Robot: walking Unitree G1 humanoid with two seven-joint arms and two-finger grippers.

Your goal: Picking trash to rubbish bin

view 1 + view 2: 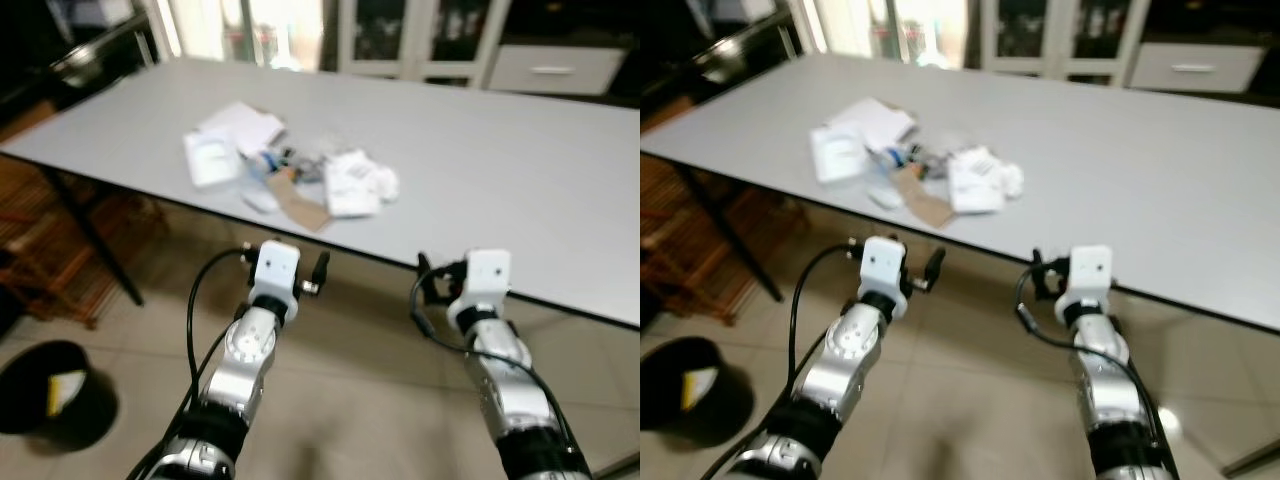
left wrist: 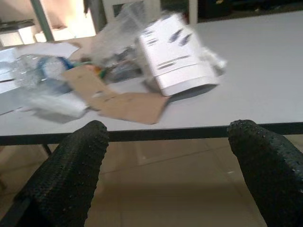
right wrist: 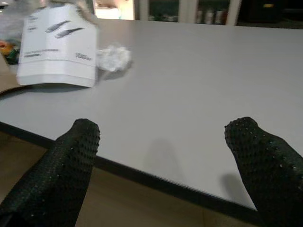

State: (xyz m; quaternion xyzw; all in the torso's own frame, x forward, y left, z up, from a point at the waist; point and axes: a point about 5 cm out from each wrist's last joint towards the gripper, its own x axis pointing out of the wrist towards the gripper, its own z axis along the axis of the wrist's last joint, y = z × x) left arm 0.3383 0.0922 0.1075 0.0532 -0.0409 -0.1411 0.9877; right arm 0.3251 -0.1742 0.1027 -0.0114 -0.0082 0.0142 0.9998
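A pile of trash lies near the front edge of the grey table [image 1: 500, 170]. It holds a white printed box [image 1: 350, 185], a brown cardboard piece [image 1: 300, 205], a white packet [image 1: 212, 158], a clear plastic bottle [image 2: 42, 71] and a crumpled tissue [image 3: 113, 57]. On the floor at the lower left stands a black rubbish bin [image 1: 45, 400] with something yellow inside. My left gripper [image 2: 168, 137] is open, level with the table edge, facing the cardboard and box. My right gripper [image 3: 163, 130] is open too, facing bare tabletop to the right of the box. Both hold nothing.
A black table leg [image 1: 95, 235] slants down at the left, with a wooden rack [image 1: 40, 260] behind it. White cabinets [image 1: 420, 35] and a drawer unit [image 1: 555, 68] stand beyond the table. Tiled floor lies beneath my arms.
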